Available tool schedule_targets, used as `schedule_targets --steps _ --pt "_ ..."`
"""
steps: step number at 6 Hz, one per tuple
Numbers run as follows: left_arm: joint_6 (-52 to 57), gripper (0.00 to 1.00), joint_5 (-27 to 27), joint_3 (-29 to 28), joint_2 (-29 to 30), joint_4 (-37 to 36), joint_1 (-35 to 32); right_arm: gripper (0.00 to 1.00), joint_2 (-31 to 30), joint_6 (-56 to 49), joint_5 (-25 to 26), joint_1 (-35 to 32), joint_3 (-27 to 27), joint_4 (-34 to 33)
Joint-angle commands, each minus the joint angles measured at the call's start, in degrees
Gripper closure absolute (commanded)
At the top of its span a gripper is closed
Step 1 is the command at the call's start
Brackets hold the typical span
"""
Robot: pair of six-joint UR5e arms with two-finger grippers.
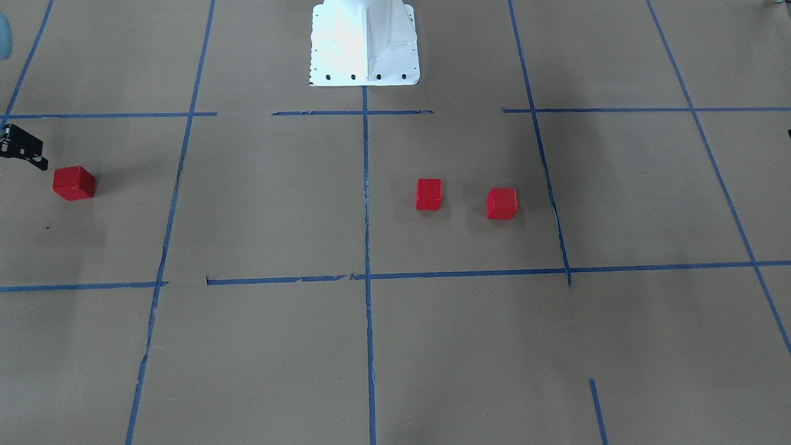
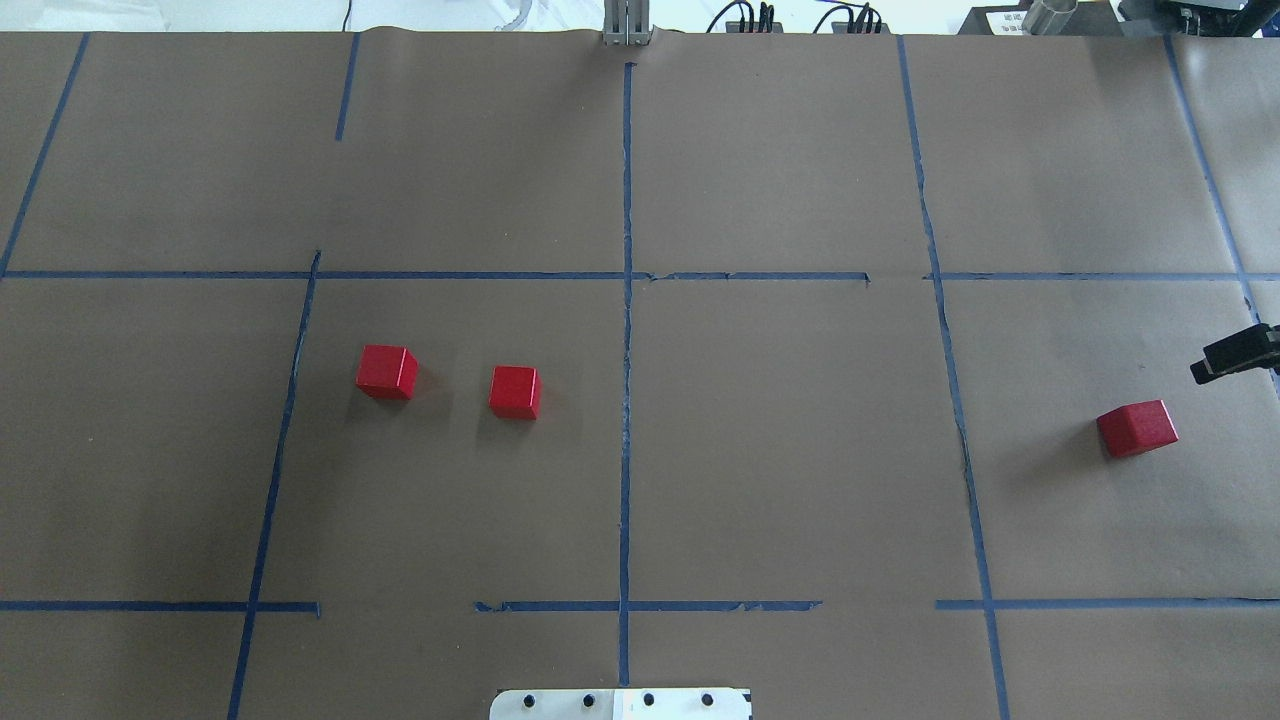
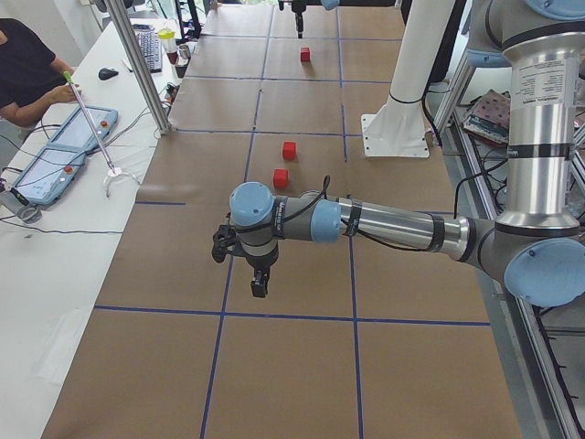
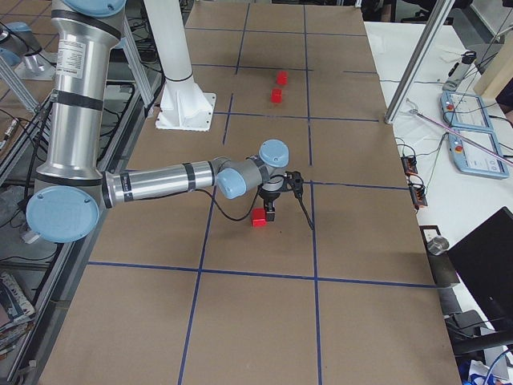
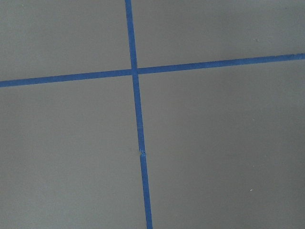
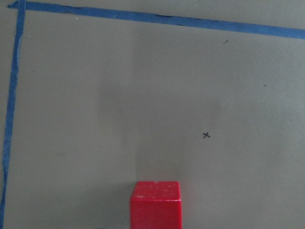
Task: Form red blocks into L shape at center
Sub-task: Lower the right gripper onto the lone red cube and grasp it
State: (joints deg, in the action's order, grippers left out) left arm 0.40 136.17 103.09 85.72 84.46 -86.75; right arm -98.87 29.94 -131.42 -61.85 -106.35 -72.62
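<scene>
Right gripper, its opening impossible to tell, hovers at two o'clock from the stray red block overhead. It should centre above, match the block's skewed faces, then descend.

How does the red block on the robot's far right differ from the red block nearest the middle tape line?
The far right block lies outside the center; the block nearest the middle line lies inside it. The far right block sits askew to the tape grid; the other sits nearly square. The right hand is close to the first only. Both are plain red cubes, alike in size.
</scene>
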Motion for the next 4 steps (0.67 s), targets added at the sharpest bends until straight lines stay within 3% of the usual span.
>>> schedule_targets --steps 1,4 --pt "0.0 0.0 0.1 0.0 0.1 0.0 0.0 0.0 0.3 1.5 3.2 3.2 0.6 0.7" --pt "0.0 0.0 0.1 0.0 0.0 0.0 0.0 0.0 0.5 1.1 4.3 6.7 2.1 0.7"
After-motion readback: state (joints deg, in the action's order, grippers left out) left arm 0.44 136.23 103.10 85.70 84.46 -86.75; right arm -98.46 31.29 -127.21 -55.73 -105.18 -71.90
